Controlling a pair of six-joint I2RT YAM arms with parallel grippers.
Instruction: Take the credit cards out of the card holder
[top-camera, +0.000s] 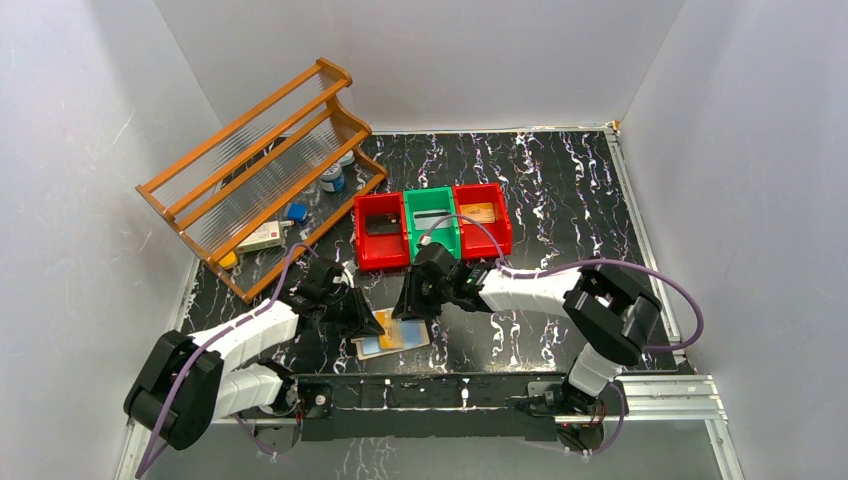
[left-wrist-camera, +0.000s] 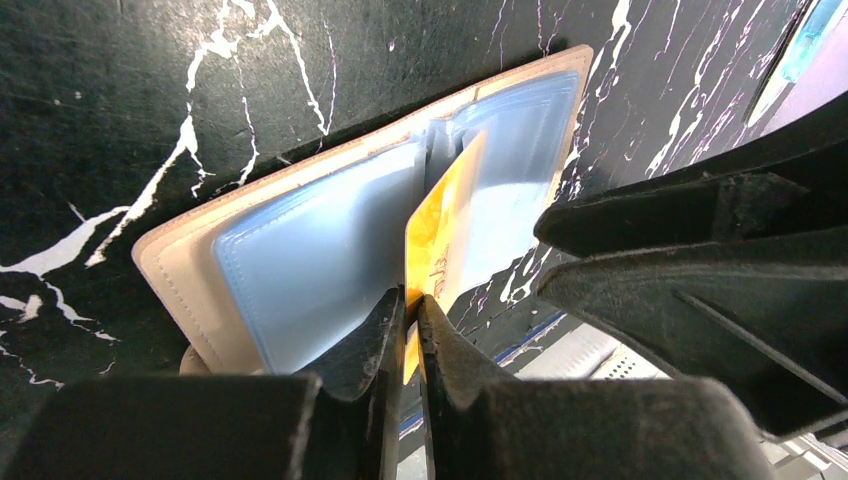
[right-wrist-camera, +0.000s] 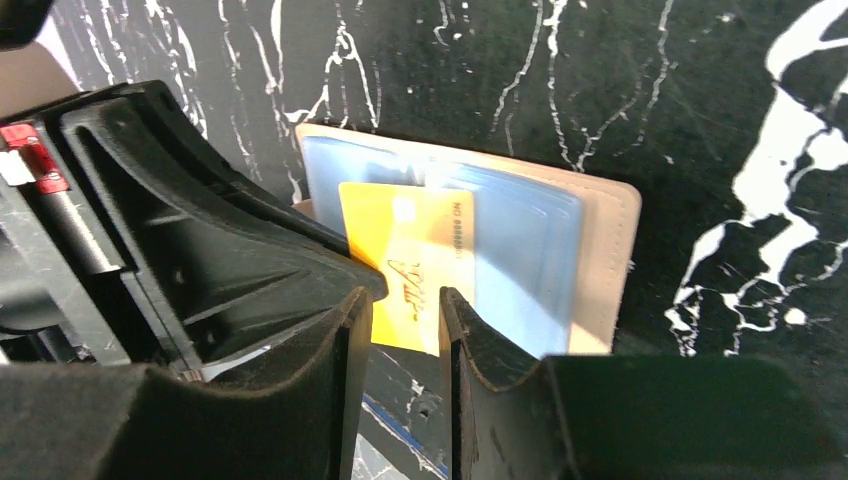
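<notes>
Top external, card holder (top-camera: 392, 337): open flat at near edge of table (top-camera: 560, 200), between both arms so either reaches.
Left gripper (left-wrist-camera: 410, 302): clamped on orange-gold card (left-wrist-camera: 440, 230), near edge.
Right gripper (right-wrist-camera: 402, 302): jaws narrowly apart, empty; you could steady the holder.
Card position: tilted up, partly out of blue sleeve (left-wrist-camera: 310, 260).

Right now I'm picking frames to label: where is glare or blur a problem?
Left wrist: sheen on the card holder sleeves, left gripper soft. Right wrist: orange card sharp, right gripper blurred. Top external: evenly lit, crisp.
</notes>
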